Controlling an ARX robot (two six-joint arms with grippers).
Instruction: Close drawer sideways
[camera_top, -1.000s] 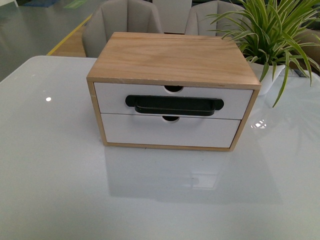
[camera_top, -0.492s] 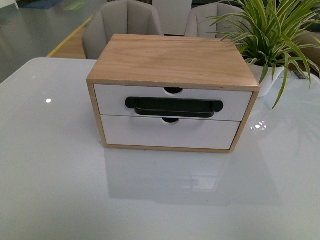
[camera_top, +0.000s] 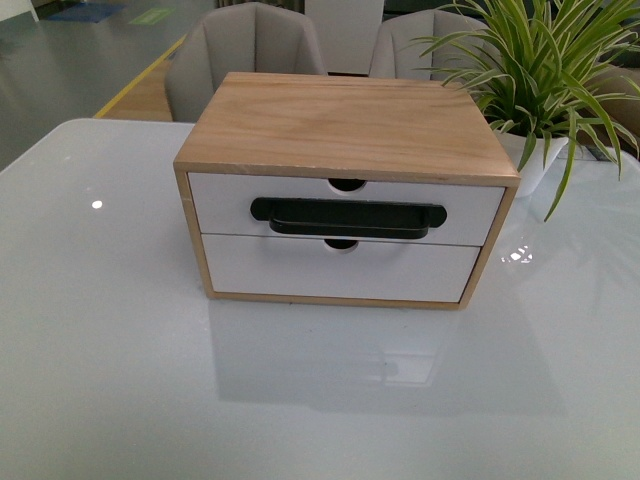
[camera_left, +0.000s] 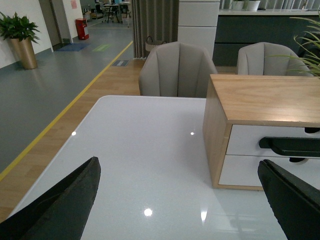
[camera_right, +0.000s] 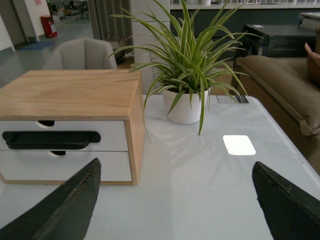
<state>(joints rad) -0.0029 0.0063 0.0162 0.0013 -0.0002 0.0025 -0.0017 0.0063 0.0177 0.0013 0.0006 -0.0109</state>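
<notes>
A light-wood box (camera_top: 345, 120) with two drawers stands in the middle of the white table (camera_top: 100, 350). The upper drawer (camera_top: 460, 205) has a white front, a wide black bar handle (camera_top: 347, 217) and a half-round notch (camera_top: 347, 184). Its front looks level with the box frame. The lower white front (camera_top: 260, 270) has no handle. Neither gripper shows in the front view. My left gripper (camera_left: 177, 165) is open and empty, left of the box, with the drawer (camera_left: 245, 140) ahead. My right gripper (camera_right: 176, 162) is open and empty, right of the box, well back from the drawer (camera_right: 112, 132).
A potted spider plant (camera_top: 535, 160) stands close to the box's back right corner; it also shows in the right wrist view (camera_right: 185, 107). Grey chairs (camera_top: 245, 50) stand behind the table. Bare table surface lies in front of the box and on both sides.
The box sits slightly lower in the front view than before, as the view shifted a little. The drawer front and handle look the same.
</notes>
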